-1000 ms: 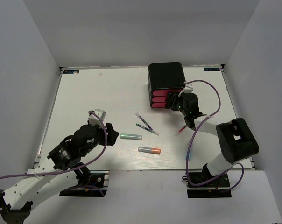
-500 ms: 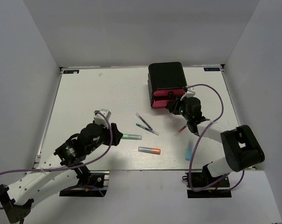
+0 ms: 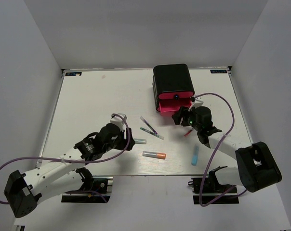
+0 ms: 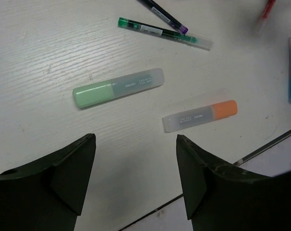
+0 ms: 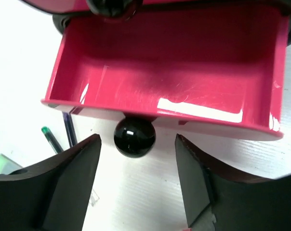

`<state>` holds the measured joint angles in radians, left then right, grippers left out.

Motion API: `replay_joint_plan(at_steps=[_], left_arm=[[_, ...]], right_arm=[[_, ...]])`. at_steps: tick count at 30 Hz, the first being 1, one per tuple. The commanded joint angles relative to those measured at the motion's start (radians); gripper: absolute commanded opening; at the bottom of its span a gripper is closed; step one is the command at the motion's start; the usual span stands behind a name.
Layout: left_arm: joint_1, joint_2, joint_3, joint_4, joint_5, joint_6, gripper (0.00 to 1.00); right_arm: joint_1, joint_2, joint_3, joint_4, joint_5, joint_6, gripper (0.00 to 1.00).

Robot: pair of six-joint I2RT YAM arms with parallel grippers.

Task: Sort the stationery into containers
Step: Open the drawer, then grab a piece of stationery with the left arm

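While my right pincer (image 5: pixel 137 144) gapes and holds nothing, the black knob (image 5: pixel 134 136) sits between its fingers, clear of both. The pink drawer (image 5: pixel 174 62) stands open at twelve o'clock. My left pincer (image 4: pixel 135 142), also wide and empty, hovers over the white table (image 3: pixel 97 101), with the green marker (image 4: pixel 117 88) at twelve and the grey marker with orange cap (image 4: pixel 200 116) at two.

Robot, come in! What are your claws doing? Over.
Left claw open over green marker. Right claw open astride drawer knob. Drawer out, empty. Nothing in the way.

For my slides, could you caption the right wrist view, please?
Open right gripper before the knob of an empty pink drawer.
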<state>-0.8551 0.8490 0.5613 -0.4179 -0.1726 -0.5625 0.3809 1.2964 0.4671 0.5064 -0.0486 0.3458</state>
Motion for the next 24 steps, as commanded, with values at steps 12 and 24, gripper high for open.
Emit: replay_joint_plan(at_steps=[12,24], left_arm=[[-0.005,0.202,0.151,0.103,0.272,0.729,0.8],[0.004,0.548,0.181,0.123,0.314,0.994,0.61]], right_arm=[[-0.007,-0.111,0.027,-0.235,-0.288,-0.174,0.72],[-0.007,-0.233,0.1,-0.519,-0.663,-0.534,0.65]])
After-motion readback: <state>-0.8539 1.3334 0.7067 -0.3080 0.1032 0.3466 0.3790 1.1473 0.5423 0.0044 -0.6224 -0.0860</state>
